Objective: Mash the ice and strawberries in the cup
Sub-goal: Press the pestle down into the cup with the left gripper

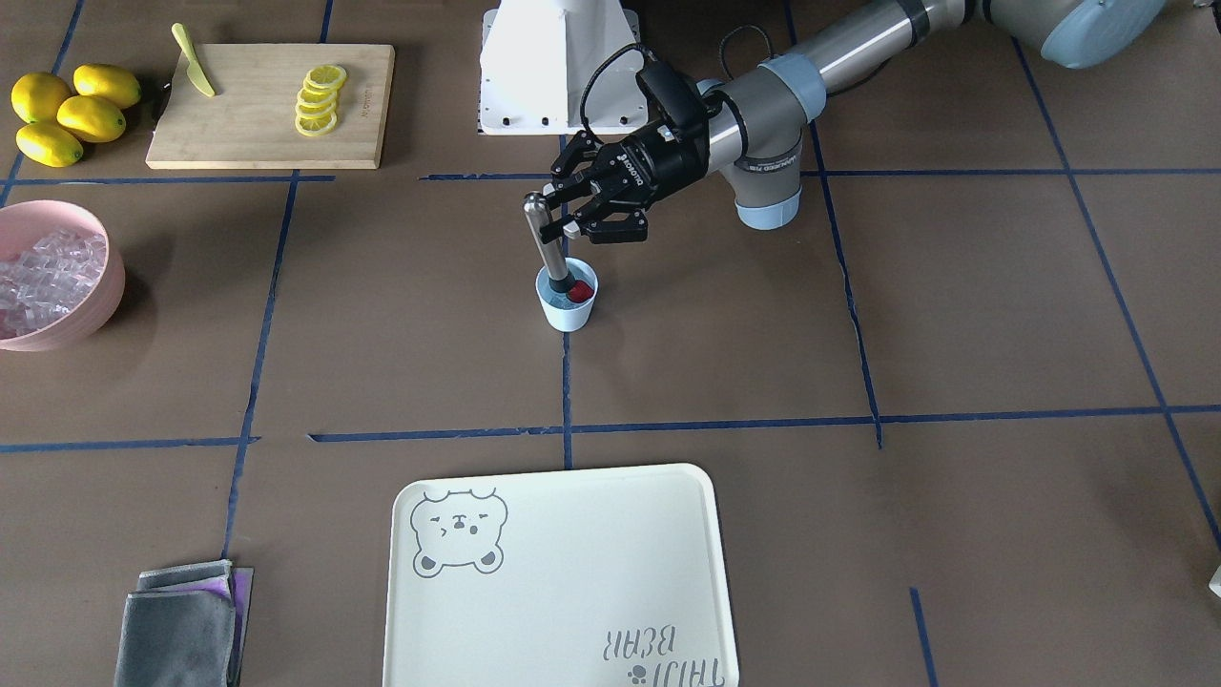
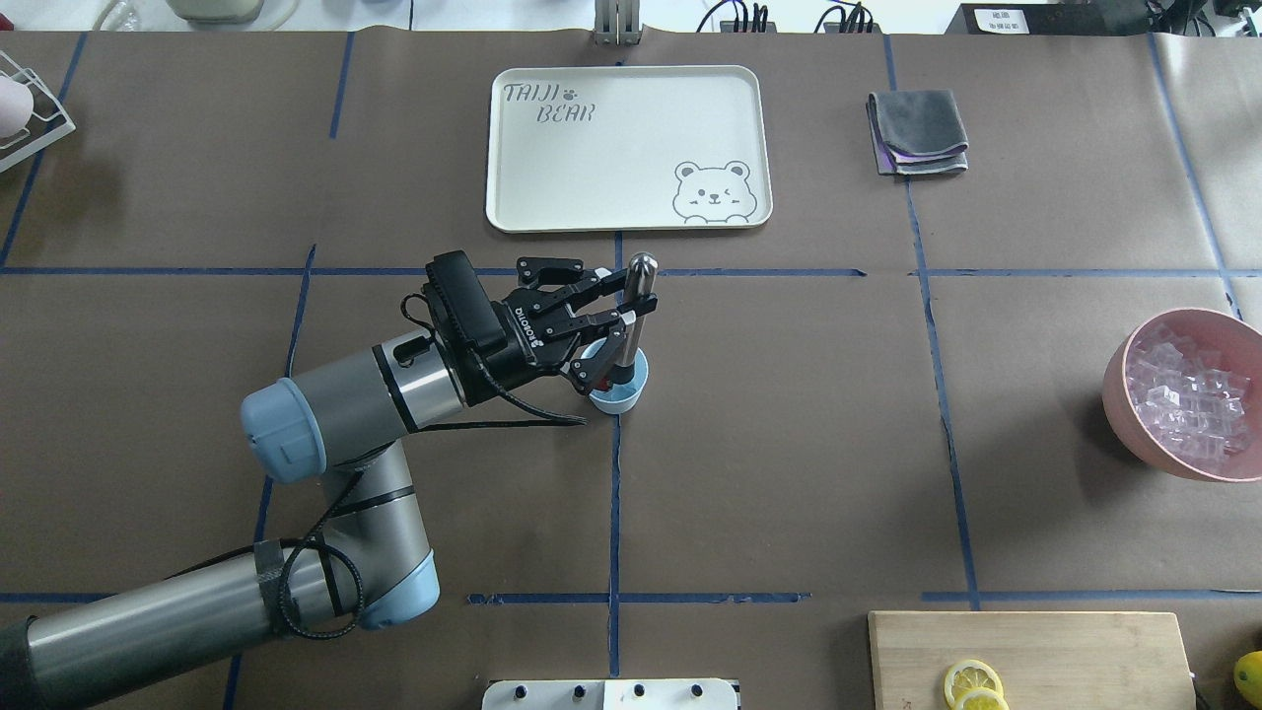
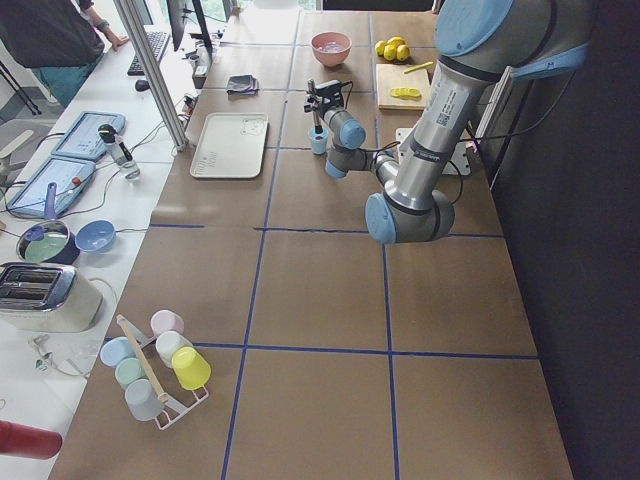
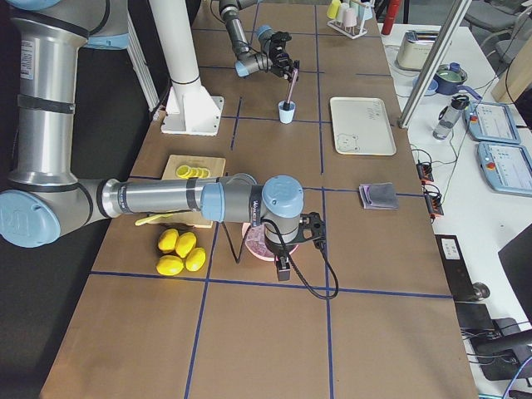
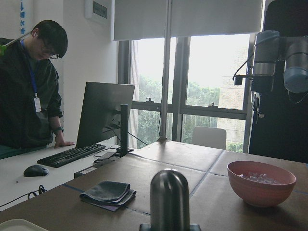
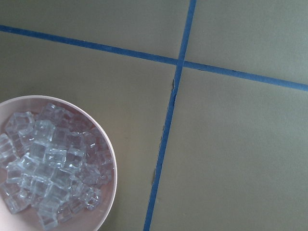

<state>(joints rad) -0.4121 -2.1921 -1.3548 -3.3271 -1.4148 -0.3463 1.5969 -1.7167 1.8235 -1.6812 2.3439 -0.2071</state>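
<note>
The light-blue cup (image 1: pixel 569 303) stands mid-table, also in the overhead view (image 2: pixel 621 390). A red strawberry (image 1: pixel 581 291) lies inside it. Any ice in the cup is too small to make out. My left gripper (image 1: pixel 553 215) is shut on a metal muddler (image 1: pixel 546 243), whose dark tip is down in the cup beside the berry. The muddler's rounded top shows in the left wrist view (image 5: pixel 169 197). Ice cubes (image 6: pixel 48 163) fill the pink bowl (image 6: pixel 109 159). My right gripper (image 4: pixel 283 264) hangs beside that bowl. It is open.
The pink bowl (image 2: pixel 1119 385) sits on the table's right side. A cream bear tray (image 2: pixel 626 148) and a folded grey cloth (image 2: pixel 917 133) lie on the far side. A cutting board (image 1: pixel 258 124) holds lemon slices (image 1: pixel 320 100) and a knife (image 1: pixel 194 60), with whole lemons (image 1: pixel 67 113) beside it.
</note>
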